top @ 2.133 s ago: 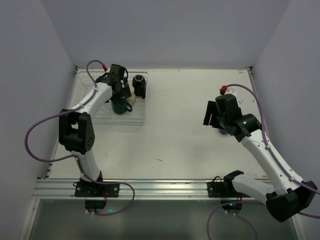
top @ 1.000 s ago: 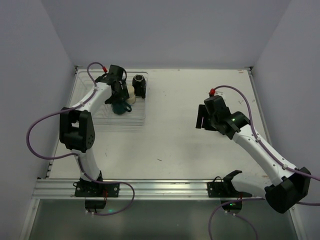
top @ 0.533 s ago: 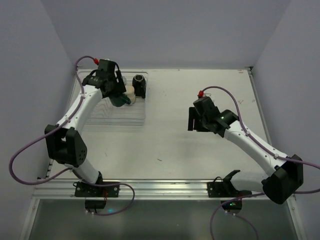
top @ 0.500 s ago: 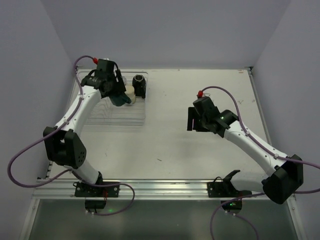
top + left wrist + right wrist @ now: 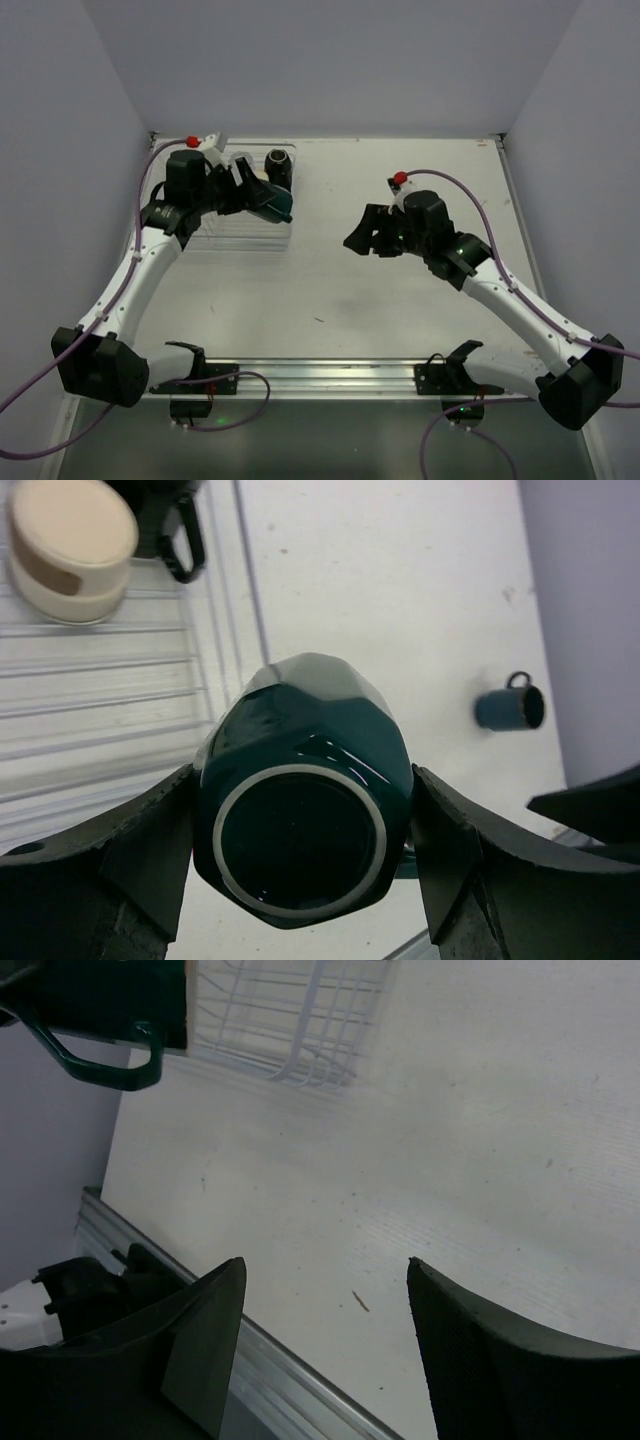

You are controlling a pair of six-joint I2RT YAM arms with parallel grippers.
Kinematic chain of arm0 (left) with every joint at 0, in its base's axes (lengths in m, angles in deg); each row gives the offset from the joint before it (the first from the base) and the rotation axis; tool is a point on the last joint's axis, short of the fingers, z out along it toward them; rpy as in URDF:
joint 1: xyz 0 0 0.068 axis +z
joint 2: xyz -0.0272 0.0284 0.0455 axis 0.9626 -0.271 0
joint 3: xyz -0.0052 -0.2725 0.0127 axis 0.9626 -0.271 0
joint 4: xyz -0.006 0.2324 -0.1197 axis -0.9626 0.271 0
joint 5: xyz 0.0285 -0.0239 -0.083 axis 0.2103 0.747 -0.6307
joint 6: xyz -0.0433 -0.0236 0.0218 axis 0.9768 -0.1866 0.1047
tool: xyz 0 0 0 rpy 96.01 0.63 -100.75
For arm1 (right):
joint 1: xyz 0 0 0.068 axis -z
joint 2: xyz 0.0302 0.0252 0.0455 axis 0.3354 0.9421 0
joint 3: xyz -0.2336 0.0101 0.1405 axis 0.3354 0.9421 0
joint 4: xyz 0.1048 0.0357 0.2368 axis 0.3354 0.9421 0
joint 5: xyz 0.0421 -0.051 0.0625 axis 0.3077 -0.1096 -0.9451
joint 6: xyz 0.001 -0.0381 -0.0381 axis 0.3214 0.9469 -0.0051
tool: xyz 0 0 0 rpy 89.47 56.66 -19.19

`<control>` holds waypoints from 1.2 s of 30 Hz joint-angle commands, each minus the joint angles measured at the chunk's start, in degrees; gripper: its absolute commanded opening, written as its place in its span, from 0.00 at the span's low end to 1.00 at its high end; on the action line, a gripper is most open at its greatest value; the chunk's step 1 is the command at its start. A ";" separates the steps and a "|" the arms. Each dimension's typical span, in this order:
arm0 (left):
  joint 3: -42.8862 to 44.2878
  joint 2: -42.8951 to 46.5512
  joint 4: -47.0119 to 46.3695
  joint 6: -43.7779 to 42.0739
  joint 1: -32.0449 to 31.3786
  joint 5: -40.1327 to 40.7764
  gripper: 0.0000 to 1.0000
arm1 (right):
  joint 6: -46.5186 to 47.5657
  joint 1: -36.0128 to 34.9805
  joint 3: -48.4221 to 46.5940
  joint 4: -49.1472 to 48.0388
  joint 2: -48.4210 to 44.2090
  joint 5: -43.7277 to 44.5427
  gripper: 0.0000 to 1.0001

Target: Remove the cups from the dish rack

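Observation:
My left gripper (image 5: 264, 198) is shut on the dark teal cup (image 5: 275, 204), which hangs in the air over the right edge of the clear dish rack (image 5: 215, 240). In the left wrist view the teal cup (image 5: 303, 832) fills the space between both fingers, its base facing the camera. Inside the dish rack (image 5: 100, 690) sits a cream cup with a brown band (image 5: 70, 550), and a black mug (image 5: 165, 520) is beside it. A blue cup (image 5: 510, 706) stands upright on the table, far right. My right gripper (image 5: 362, 240) hovers open and empty at mid-table.
The right wrist view shows the teal cup's handle (image 5: 110, 1065) and the rack's corner (image 5: 290, 1020) at the top. An aluminium rail (image 5: 320, 375) runs along the table's near edge. Walls close in the left, right and back sides.
The left arm lifted the teal cup out of the rack and swung it to the right. The right arm moved left toward mid-table, its jaws staying open.

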 commanded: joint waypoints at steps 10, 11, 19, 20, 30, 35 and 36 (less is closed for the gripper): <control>-20.02 14.97 -44.62 19.37 0.15 -30.79 0.00 | -14.12 1.89 15.46 -39.59 -6.21 -25.65 0.63; -20.28 14.97 -44.97 19.64 0.15 -31.15 0.00 | -16.48 2.15 16.70 -45.28 -6.40 -26.98 0.63; -27.66 16.99 -57.54 29.40 -1.61 -33.01 0.00 | -25.11 3.65 22.60 -68.26 -4.91 -33.76 0.61; -27.93 17.34 -57.46 29.40 -1.87 -32.56 0.00 | -26.16 3.56 22.95 -71.93 -4.03 -33.76 0.61; -29.78 17.96 -59.92 32.04 -4.60 -30.28 0.00 | -36.53 3.56 22.96 -96.65 8.61 -36.39 0.59; -30.74 17.08 -61.14 32.39 -6.00 -29.49 0.00 | -38.48 3.30 20.67 -102.02 12.49 -36.57 0.57; -30.92 16.90 -61.50 32.65 -6.27 -29.40 0.00 | -38.56 3.30 20.32 -102.64 13.02 -36.57 0.56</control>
